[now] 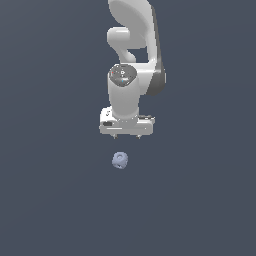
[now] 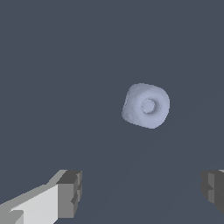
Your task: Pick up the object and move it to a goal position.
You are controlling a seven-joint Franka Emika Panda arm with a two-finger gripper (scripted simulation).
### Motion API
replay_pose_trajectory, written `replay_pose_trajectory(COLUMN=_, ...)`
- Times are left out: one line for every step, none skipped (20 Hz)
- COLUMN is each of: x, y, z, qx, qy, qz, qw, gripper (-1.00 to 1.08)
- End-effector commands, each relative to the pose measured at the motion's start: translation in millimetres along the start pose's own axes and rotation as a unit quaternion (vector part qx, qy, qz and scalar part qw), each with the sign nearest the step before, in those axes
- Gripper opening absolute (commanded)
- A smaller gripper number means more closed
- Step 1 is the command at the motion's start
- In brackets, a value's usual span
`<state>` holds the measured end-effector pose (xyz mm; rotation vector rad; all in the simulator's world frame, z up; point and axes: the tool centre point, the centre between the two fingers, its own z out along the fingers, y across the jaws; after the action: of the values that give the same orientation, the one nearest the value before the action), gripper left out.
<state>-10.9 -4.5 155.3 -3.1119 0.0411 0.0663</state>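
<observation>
The object [image 1: 120, 160] is a small pale blue-grey lumpy blob with a ring-like mark, lying on the dark grey floor. My white gripper [image 1: 127, 137] hangs above and just behind it, fingers pointing down, clear of the object. In the wrist view the object [image 2: 146, 106] lies ahead of the gap between the fingers. The two grey fingertips [image 2: 70, 193] stand wide apart with nothing between them; my gripper [image 2: 142, 190] is open and empty.
The white arm [image 1: 132, 45] rises behind the gripper in the exterior view. The dark grey floor [image 1: 50, 200] spreads out flat on all sides, with no other objects in view.
</observation>
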Motion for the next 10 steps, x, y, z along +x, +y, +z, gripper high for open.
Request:
replay_pose_trajectory(x=0, y=0, z=0, qx=0.0, qy=0.0, qz=0.0, qw=1.0, gripper=1.0)
replay_pose_trajectory(x=0, y=0, z=0, qx=0.0, qy=0.0, qz=-0.001, qw=1.0, gripper=1.0)
replay_pose_trajectory(x=0, y=-2, z=0, qx=-0.001, qy=0.0, qz=-0.002, qw=1.0, gripper=1.0)
replay_pose_trajectory(x=0, y=-4, z=0, qx=-0.002, qy=-0.001, qz=-0.005, qw=1.0, gripper=1.0)
replay_pose_trajectory(x=-1, y=-8, z=-1, qx=-0.003, qy=-0.001, qz=-0.01, qw=0.9999, gripper=1.0)
replay_pose_trajectory(x=-1, y=-12, z=-1, qx=-0.005, qy=-0.002, qz=-0.015, qw=0.9999, gripper=1.0)
replay_pose_trajectory(x=-2, y=-16, z=-1, qx=-0.007, qy=-0.003, qz=-0.021, qw=0.9997, gripper=1.0)
replay_pose_trajectory(x=-3, y=-20, z=-2, qx=-0.008, qy=-0.003, qz=-0.027, qw=0.9996, gripper=1.0)
replay_pose_trajectory(x=-4, y=-23, z=-3, qx=-0.009, qy=-0.004, qz=-0.031, qw=0.9995, gripper=1.0)
replay_pose_trajectory(x=-4, y=-25, z=-3, qx=-0.01, qy=-0.004, qz=-0.035, qw=0.9993, gripper=1.0)
